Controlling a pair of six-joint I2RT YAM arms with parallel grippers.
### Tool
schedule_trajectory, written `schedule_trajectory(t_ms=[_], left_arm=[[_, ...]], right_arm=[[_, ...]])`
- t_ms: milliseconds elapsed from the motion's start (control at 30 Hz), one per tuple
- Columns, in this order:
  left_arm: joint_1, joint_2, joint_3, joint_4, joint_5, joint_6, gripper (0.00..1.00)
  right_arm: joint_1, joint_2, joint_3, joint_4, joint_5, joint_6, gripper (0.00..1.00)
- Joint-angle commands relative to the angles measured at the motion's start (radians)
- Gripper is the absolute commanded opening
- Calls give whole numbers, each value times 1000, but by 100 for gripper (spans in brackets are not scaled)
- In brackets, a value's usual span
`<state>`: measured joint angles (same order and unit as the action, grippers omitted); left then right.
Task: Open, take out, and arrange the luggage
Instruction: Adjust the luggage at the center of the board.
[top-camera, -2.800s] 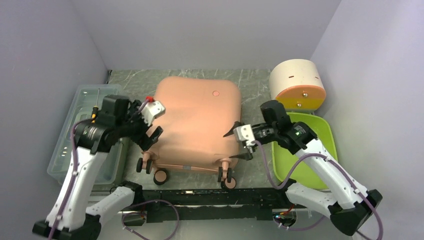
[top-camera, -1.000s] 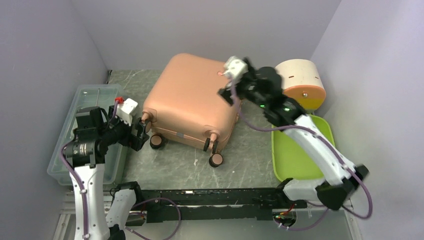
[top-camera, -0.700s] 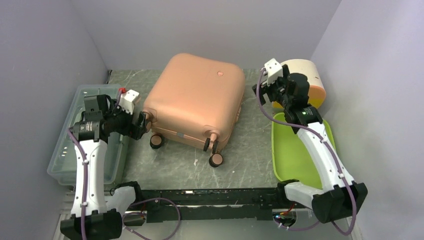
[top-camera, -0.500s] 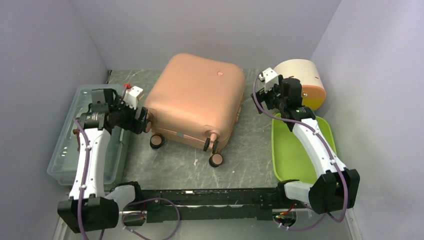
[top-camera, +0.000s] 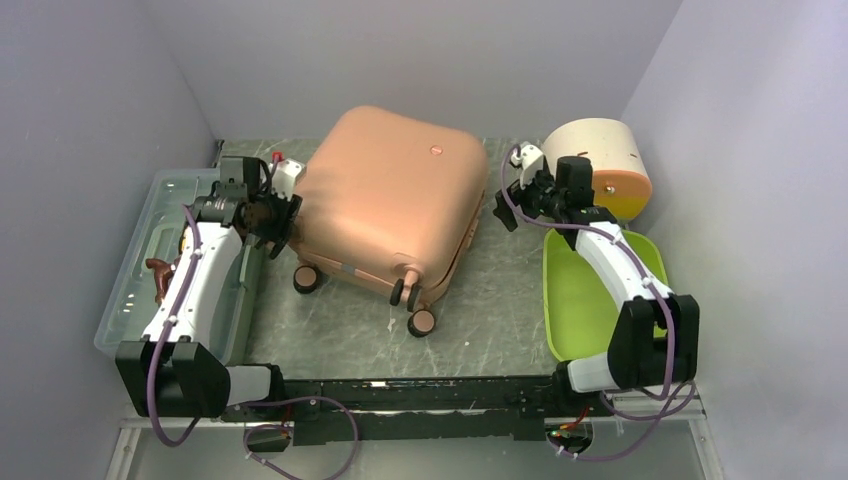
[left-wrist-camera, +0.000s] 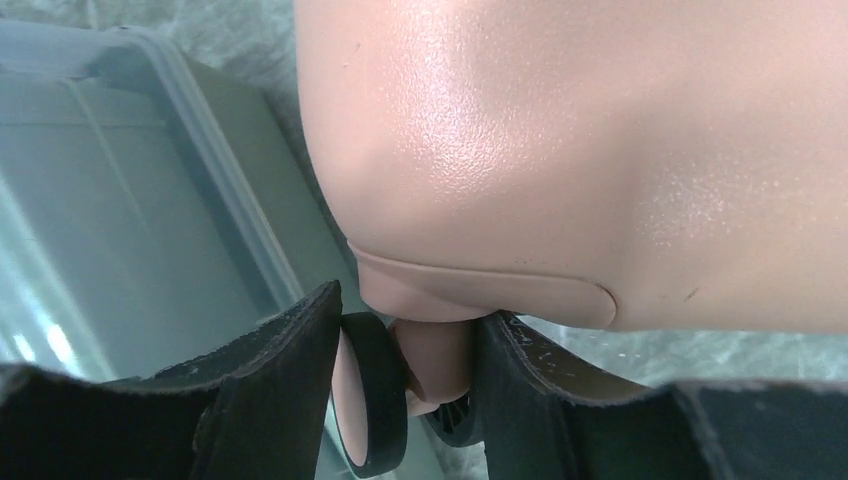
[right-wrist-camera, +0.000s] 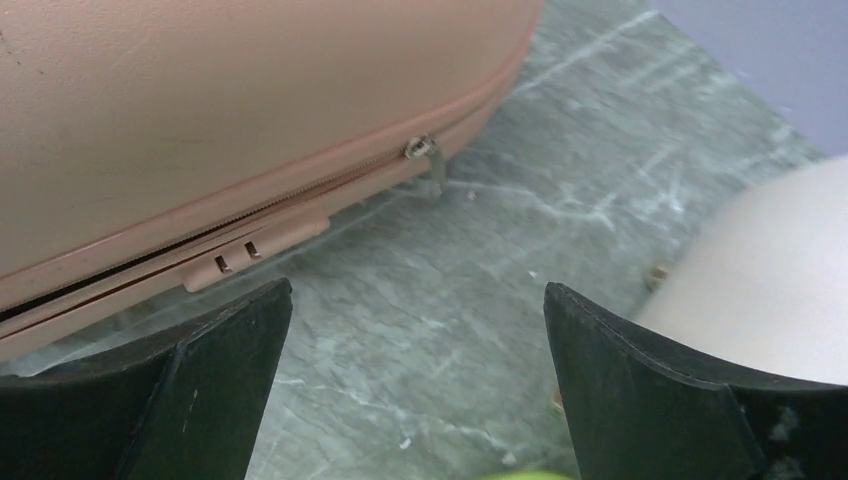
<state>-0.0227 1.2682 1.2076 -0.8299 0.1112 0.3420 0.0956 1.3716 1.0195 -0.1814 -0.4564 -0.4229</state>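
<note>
The salmon-pink luggage (top-camera: 390, 205) lies closed on its side in the middle of the table, wheels toward the near edge. My left gripper (top-camera: 283, 215) is at its left near corner. In the left wrist view the luggage (left-wrist-camera: 560, 150) fills the top, and my left gripper (left-wrist-camera: 410, 370) is shut on a black-rimmed caster wheel (left-wrist-camera: 370, 395), both fingers pressing it. My right gripper (top-camera: 505, 210) hangs open beside the luggage's right edge. The right wrist view shows the luggage (right-wrist-camera: 250, 100) seam and its zipper pull (right-wrist-camera: 422, 150) ahead of my right gripper (right-wrist-camera: 418, 380), with only bare table between the fingers.
A clear plastic bin (top-camera: 150, 260) stands at the left, right behind the left arm, with a brown item (top-camera: 160, 275) in it. A lime-green tray (top-camera: 590, 300) lies at the right. A cream cylinder with an orange face (top-camera: 595, 165) sits at the back right.
My left gripper moved farther back and in, then closed on the corner wheel; the luggage shifted slightly. My right gripper came off the luggage's top and dropped beside its right edge.
</note>
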Motion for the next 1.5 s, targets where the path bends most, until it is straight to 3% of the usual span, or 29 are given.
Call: schedule_trajectory(t_ms=[0,333,500,733,1000,1167,1333,1467], left_arm=[[29,59,66,91,-251,18,54],[29,263,252,106,-289,34,63],[29,269,308,68,-115,8,77],[29,155,300,-23,173,32,99],[29,58,302,-115,337,61,99],[29,4,255,-141,419,59,99],[29,-38,188,-117,430,55,99],[29,-30,185,-123,434,60,99]], right_arm=[[-1,53,40,84,-171,-26,98],[3,225,130,78,-273,-36,88],[5,255,114,61,-275,-85,85],[10,309,107,32,-295,-126,78],[12,361,145,31,-324,-137,70],[13,424,207,-4,-348,-137,49],[13,415,173,54,-358,-119,38],[12,403,169,41,-353,-128,21]])
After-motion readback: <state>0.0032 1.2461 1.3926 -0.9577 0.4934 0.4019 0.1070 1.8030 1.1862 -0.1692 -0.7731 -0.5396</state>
